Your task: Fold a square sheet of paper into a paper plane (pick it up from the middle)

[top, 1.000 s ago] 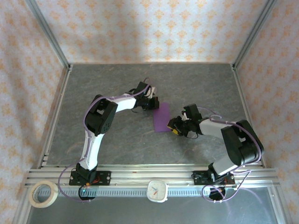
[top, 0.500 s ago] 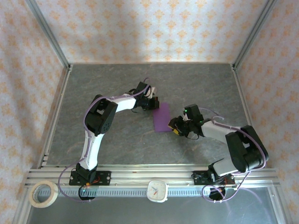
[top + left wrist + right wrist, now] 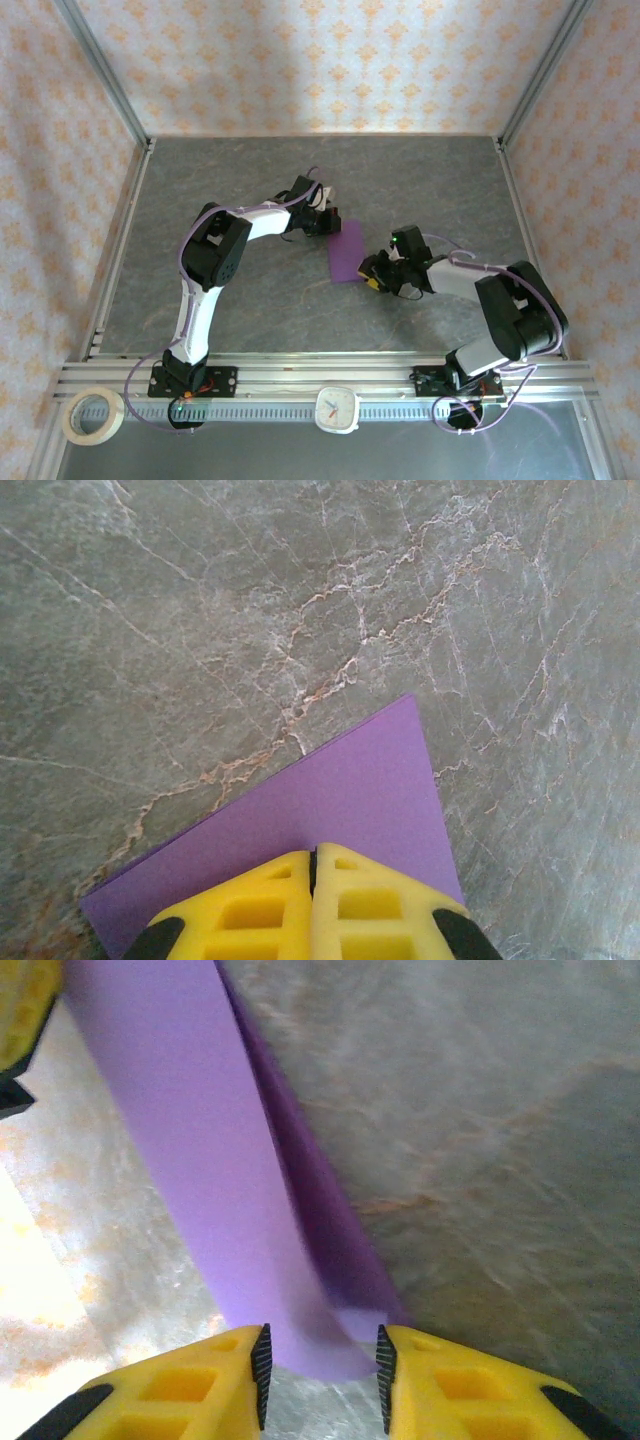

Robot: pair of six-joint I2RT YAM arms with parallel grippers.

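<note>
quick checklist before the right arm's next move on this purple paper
1. Left end effector shut, tip over the paper: ok.
2. Paper's folded edge between the jaws of the right end effector: ok.
3. Right grip firm on that edge: not ok.
4. Fold pressed flat: not ok, the layers gape near the right end effector.
5. Paper wholly on the table: ok.

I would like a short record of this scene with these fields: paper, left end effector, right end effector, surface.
paper: purple sheet, folded over, lying between both arms
left end effector: shut, tips at the sheet
right end effector: jaws apart, folded edge between them
surface: grey marble-like table
</note>
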